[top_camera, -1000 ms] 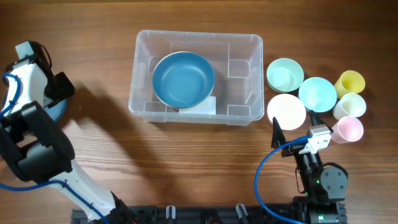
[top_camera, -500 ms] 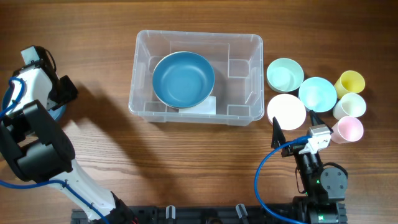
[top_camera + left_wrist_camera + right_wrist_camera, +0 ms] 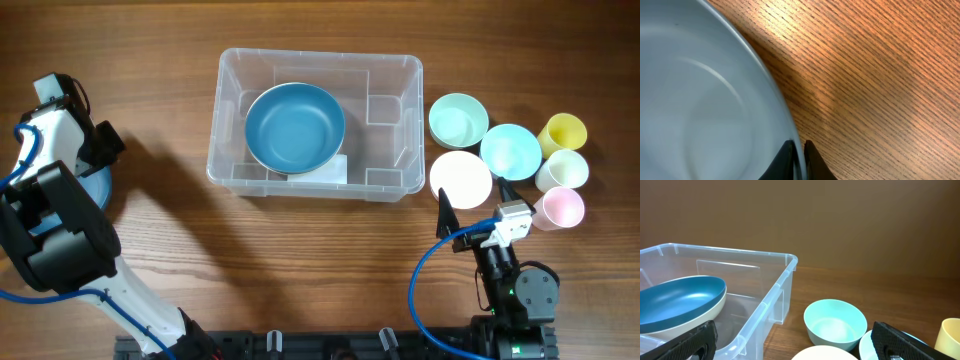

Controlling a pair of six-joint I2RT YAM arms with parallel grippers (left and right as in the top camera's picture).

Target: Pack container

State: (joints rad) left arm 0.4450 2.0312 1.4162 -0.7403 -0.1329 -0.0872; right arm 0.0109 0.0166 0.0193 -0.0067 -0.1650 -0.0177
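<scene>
container: clear bin (image 3: 392, 80), centre-back of worktop (image 3: 300, 260), upright, no lid in view
packed: one blue bowl (image 3: 295, 127) nested in a white bowl sits inside the bin, left of middle, right way up
left claw: (image 3: 798, 147) narrow, fingers either side of the rim of a second bowl (image 3: 695, 100), looks pinched on it
second bowl: far left of worktop, well apart from the bin; overhead shows only a blue sliver under the arm
right claw: (image 3: 793, 330) spread wide, holds nothing, parked near the front right, facing the bin and small bowls
unpacked, right of bin: mint bowl (image 3: 458, 120), cyan bowl (image 3: 510, 150), cream bowl (image 3: 460, 178); yellow cup (image 3: 562, 132), pale cup (image 3: 562, 170), pink cup (image 3: 560, 208)
grouping: bowls just beside the bin's right wall, cups beside the bowls, all on the worktop
progress: early, judged two of nine items in; second bowl gripped but not over the bin; three bowls and three cups untouched
left to do: carry second bowl across, probably nest it in the blue bowl, then the right-side pieces
writing: white label (image 3: 337, 172) on bin base, partly under the blue bowl; no text readable
brands: none visible
</scene>
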